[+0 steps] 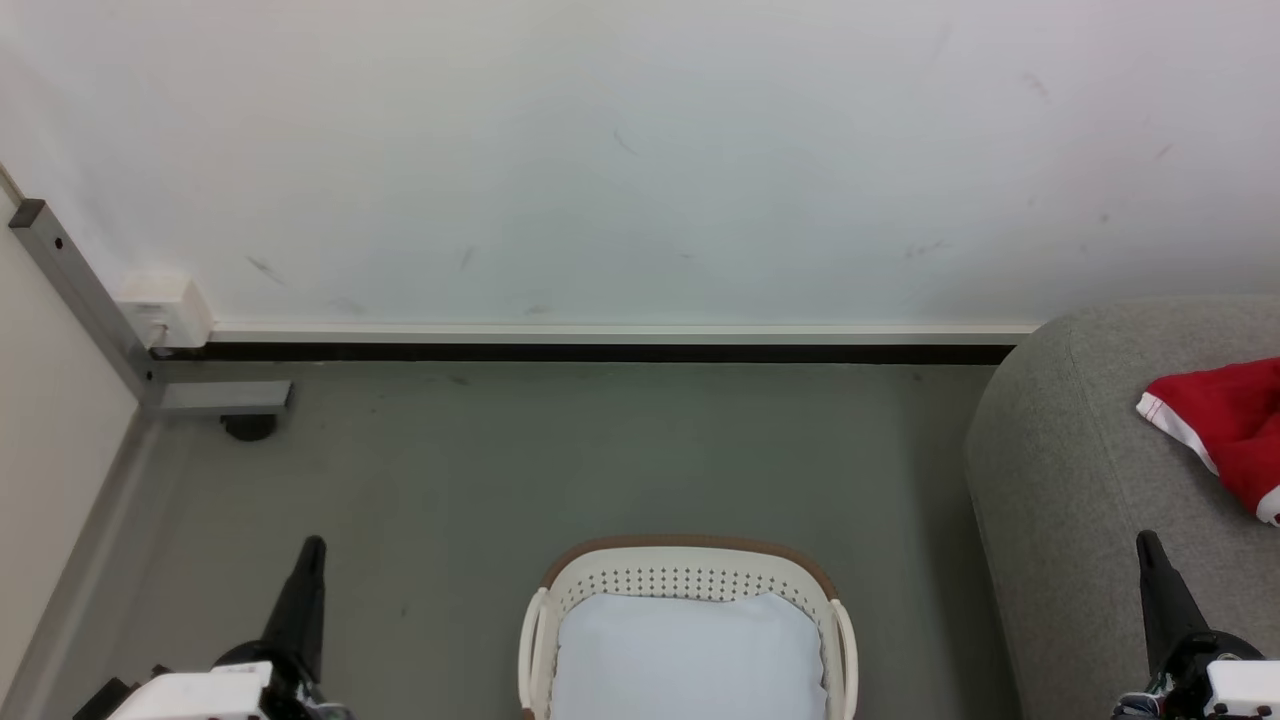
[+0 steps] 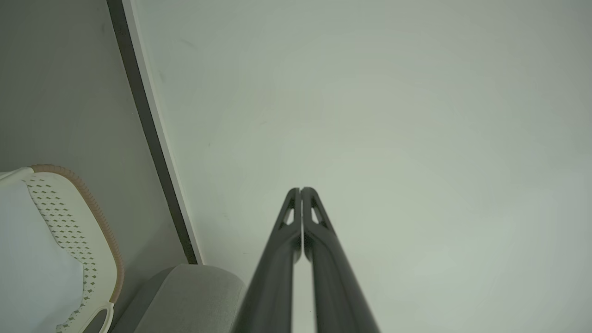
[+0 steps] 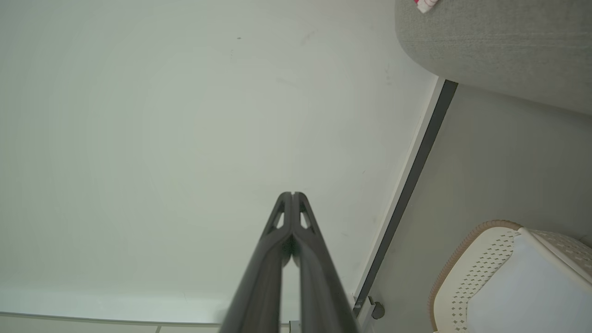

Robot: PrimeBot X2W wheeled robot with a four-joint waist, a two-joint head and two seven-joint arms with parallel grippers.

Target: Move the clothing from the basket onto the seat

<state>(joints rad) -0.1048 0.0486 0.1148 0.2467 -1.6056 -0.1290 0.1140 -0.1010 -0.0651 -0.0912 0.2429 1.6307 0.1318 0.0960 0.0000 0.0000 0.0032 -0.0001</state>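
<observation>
You are seeing the red garment (image 1: 1225, 425) lying on the seat (image 1: 1080, 470), back from its rounded left edge; the basket (image 1: 690, 565) is holding a white pad (image 1: 690, 650). The garment is looking soft, light and floppy, so pinch a bunched fold. Your left tool (image 1: 313, 545) and right tool (image 1: 1147, 540) are sitting clenched, empty.

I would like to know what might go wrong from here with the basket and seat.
1. What shows in the basket is a flat white pad; a grab there might wrongly lift it.
2. The basket's near end is cut off in the head view, so a garment could lie there unseen.
3. The right jaws stand shut near the seat; a swing could drag the red clothing off it.
</observation>
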